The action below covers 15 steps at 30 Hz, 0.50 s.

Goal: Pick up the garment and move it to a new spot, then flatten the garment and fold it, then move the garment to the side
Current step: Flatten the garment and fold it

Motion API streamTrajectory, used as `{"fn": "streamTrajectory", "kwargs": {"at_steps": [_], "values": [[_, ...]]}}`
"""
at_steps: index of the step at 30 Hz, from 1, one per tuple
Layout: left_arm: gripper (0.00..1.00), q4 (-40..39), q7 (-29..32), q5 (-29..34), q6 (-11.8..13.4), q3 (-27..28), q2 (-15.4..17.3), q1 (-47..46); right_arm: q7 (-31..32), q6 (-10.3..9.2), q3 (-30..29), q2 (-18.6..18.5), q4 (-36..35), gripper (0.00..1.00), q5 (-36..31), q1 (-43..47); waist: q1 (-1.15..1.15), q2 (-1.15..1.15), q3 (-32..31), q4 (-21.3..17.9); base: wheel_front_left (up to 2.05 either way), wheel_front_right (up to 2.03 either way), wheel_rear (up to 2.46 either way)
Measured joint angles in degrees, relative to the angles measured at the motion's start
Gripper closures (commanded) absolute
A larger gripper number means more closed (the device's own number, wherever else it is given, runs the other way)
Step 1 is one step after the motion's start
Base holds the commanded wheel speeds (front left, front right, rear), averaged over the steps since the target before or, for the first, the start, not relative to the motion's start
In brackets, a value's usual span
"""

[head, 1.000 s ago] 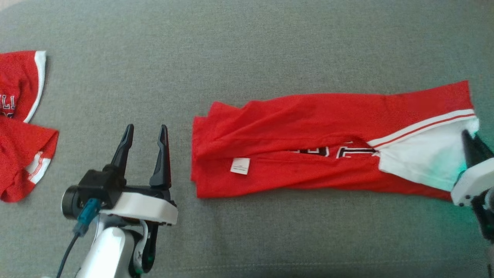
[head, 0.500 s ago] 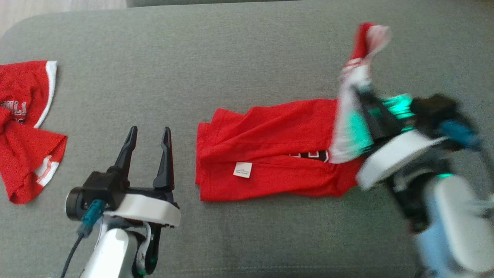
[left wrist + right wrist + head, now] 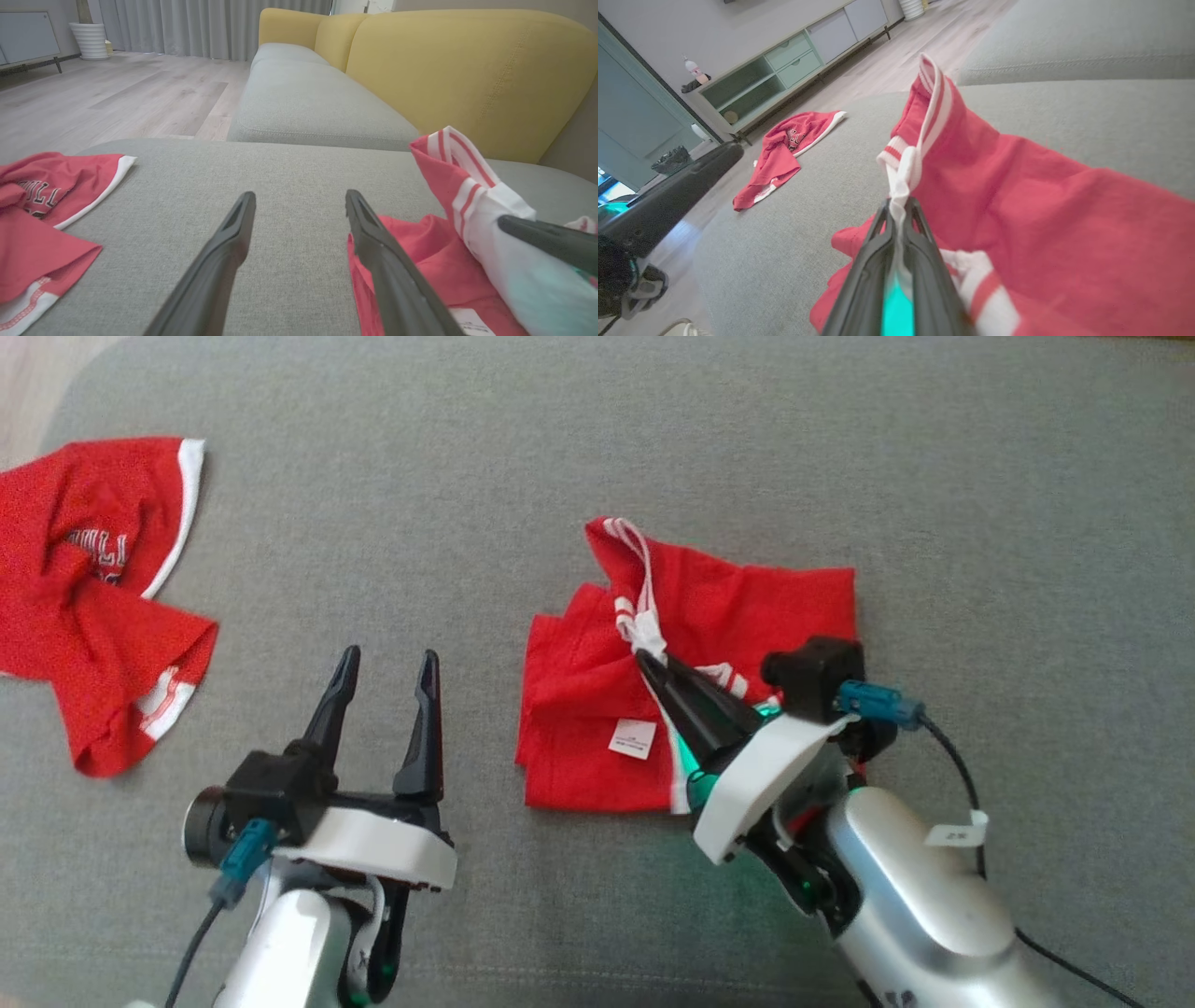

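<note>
Head view: red garment (image 3: pixel 747 607) doubled over, white-striped edge pinched in right gripper (image 3: pixel 644 661), left gripper (image 3: pixel 389 658) spread wide.

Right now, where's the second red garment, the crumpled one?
In the head view the crumpled red garment lies at the far left of the grey cushion, left of the open left hand.

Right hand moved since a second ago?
Yes: right hand, shut on the hem, swept left across the garment toward the tag.
</note>
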Motion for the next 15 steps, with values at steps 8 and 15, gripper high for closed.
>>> {"fn": "streamTrajectory", "kwargs": {"at_steps": [8,15], "values": [[0.0,0.3,0.0,0.48,-0.51,-0.01,-0.67,-0.46,-5.75,0.0,7.19,-0.12,7.64,0.0,4.91,-4.97,0.0,0.0,2.0,0.99,0.0,0.0,0.0],[0.0,0.56,0.0,1.0,-0.94,0.56,-0.77,-1.54,-12.29,0.0,11.0,-0.18,1.21,0.0,7.37,-8.43,0.0,0.0,2.42,-0.32,0.0,0.0,0.0]]}}
